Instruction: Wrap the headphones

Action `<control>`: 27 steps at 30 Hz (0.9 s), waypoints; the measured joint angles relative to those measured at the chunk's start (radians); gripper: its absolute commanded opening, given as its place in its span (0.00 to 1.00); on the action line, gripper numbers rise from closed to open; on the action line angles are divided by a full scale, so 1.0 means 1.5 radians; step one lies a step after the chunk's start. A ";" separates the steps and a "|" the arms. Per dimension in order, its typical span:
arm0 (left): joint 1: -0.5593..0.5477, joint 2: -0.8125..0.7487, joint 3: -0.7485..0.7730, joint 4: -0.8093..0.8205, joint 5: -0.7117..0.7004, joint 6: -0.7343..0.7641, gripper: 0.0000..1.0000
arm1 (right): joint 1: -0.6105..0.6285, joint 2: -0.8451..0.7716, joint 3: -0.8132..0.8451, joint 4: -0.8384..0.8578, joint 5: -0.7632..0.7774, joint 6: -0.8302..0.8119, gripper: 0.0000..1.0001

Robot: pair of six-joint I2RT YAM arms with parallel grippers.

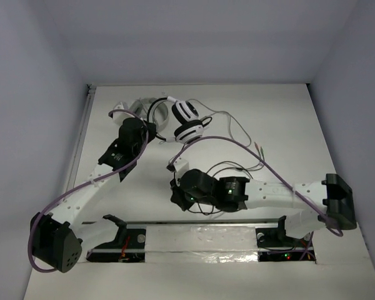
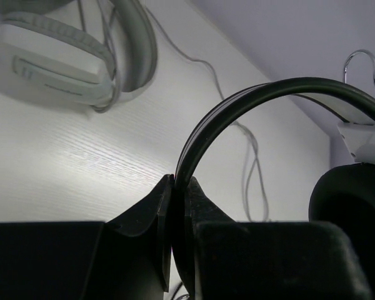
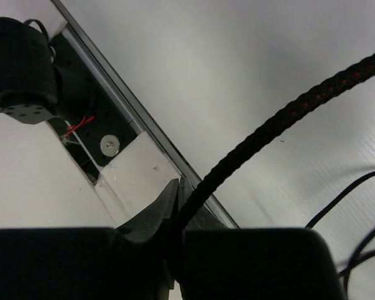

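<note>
Both arms grip the headphones [image 1: 187, 122].
Left jaws pinch the headband [image 2: 269, 90]; right jaws, well above the table [image 1: 287, 112], pinch the cable [image 3: 287, 115].

— Where are the headphones [image 1: 187, 122]?
— Far side of the table, a bit left of the middle. Two round earcups [image 1: 189, 112], glossy white and black, sitting close together.
— And the headband [image 2: 237, 103]?
— Thin and black. It arches out to the left of the cups and is pinched edge-on in the left gripper [image 2: 178, 187].
— The cable [image 3: 269, 122]?
— Long and black, braided with red flecks up close. The right gripper [image 3: 178, 194] has it nipped nearer the arms' bases, and it runs straight out from the jaws. Its slack lies in loose loops on the table alongside.
</note>
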 measured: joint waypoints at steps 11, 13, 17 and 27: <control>-0.190 0.033 -0.007 -0.076 -0.137 0.119 0.00 | -0.016 -0.082 0.093 -0.165 0.072 -0.038 0.01; -0.216 0.048 -0.007 -0.101 -0.140 0.143 0.00 | -0.033 -0.084 0.110 -0.195 0.089 -0.050 0.02; -0.232 0.059 0.001 -0.164 -0.145 0.187 0.00 | -0.063 -0.093 0.131 -0.257 0.110 -0.068 0.03; -0.231 0.062 0.111 -0.244 -0.090 0.306 0.00 | -0.122 -0.140 0.132 -0.325 0.149 -0.108 0.06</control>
